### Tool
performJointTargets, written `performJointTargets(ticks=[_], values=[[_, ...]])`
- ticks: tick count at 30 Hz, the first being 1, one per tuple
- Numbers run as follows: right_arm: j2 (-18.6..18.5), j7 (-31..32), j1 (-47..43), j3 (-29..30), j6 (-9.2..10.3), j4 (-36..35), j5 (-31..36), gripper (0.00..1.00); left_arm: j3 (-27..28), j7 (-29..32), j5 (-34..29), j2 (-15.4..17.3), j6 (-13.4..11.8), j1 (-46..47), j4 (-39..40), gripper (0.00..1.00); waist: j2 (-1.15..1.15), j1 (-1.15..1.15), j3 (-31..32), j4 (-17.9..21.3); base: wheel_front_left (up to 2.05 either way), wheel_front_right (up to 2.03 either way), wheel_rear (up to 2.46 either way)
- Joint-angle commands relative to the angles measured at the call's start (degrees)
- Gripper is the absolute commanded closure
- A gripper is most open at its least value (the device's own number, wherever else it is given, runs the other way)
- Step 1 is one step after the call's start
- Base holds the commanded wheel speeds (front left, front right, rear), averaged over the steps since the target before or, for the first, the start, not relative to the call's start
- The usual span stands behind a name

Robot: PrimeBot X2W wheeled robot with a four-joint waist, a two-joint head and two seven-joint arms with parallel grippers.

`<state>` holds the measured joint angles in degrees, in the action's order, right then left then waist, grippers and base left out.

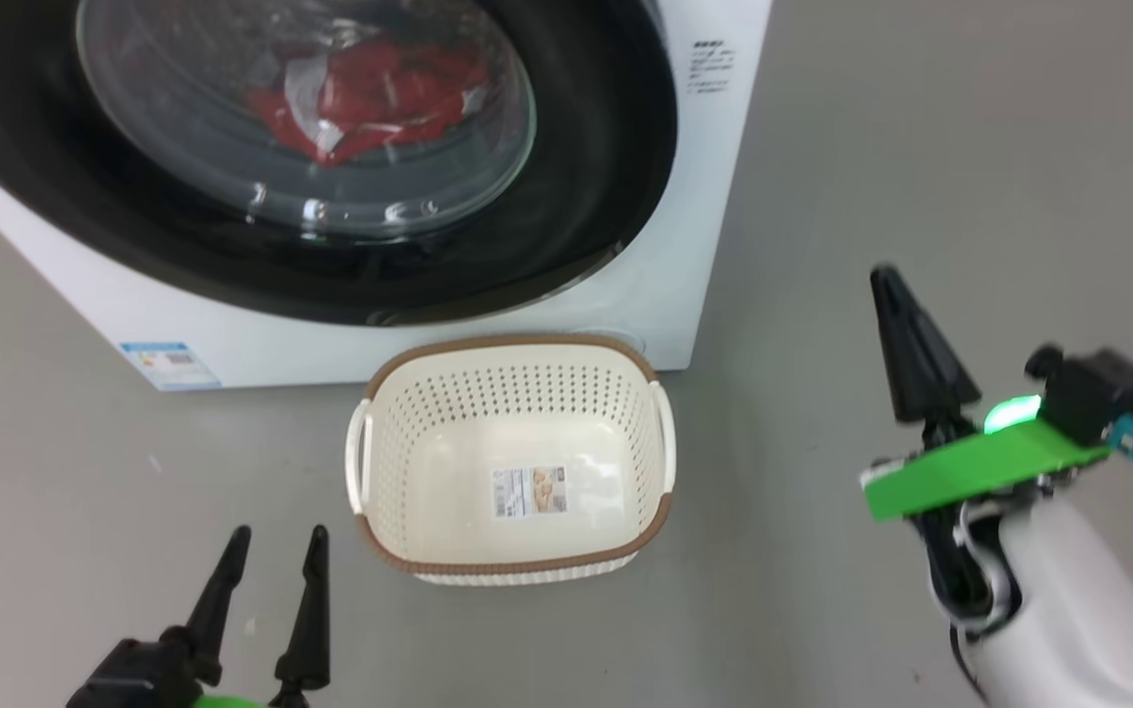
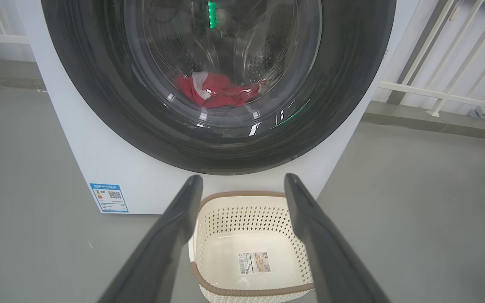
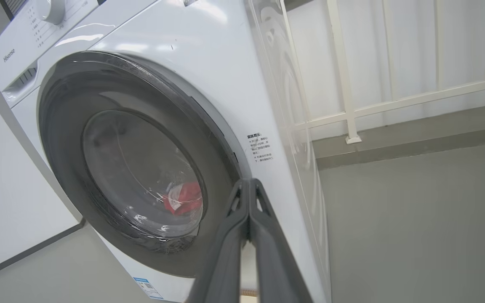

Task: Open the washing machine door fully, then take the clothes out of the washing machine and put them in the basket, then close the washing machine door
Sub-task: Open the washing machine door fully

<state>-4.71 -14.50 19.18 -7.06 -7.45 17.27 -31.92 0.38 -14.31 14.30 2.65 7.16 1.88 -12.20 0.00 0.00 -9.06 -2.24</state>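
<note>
The white washing machine [image 1: 685,197] stands ahead with its black-rimmed door [image 1: 586,177] closed against the front. Red clothes [image 1: 370,93] with white trim lie in the drum behind the glass, and the clothes [image 2: 217,90] show the same way from the left wrist. The cream basket [image 1: 512,379] sits empty on the floor just before the machine. My left gripper [image 1: 273,539] is open, low at the left beside the basket. My right gripper [image 1: 886,280] is shut on nothing, off to the machine's right, its fingers [image 3: 249,187] pointing toward the door's right edge.
Grey floor [image 1: 921,147] spreads to the right of the machine. A white railing [image 3: 352,109] and a wall stand behind it on the right. A blue label [image 1: 168,362] marks the machine's lower left corner.
</note>
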Motion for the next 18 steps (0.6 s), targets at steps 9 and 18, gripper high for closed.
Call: performJointTargets(ticks=[9,18], values=[[-3.74,-0.50,14.62,-5.62,-0.03,1.56,-9.32,1.00,0.18,-0.69,1.59,1.47,0.33,5.14,1.99,0.00,0.00,0.00,-6.35,-3.57,0.00,0.00,0.00],[-6.41,-0.11,25.80,-10.10,-0.03,4.27,-18.94,1.00,-1.17,-0.69,2.70,2.01,0.33,8.13,2.16,0.00,0.00,0.00,-10.87,-5.61,0.00,0.00,0.00]])
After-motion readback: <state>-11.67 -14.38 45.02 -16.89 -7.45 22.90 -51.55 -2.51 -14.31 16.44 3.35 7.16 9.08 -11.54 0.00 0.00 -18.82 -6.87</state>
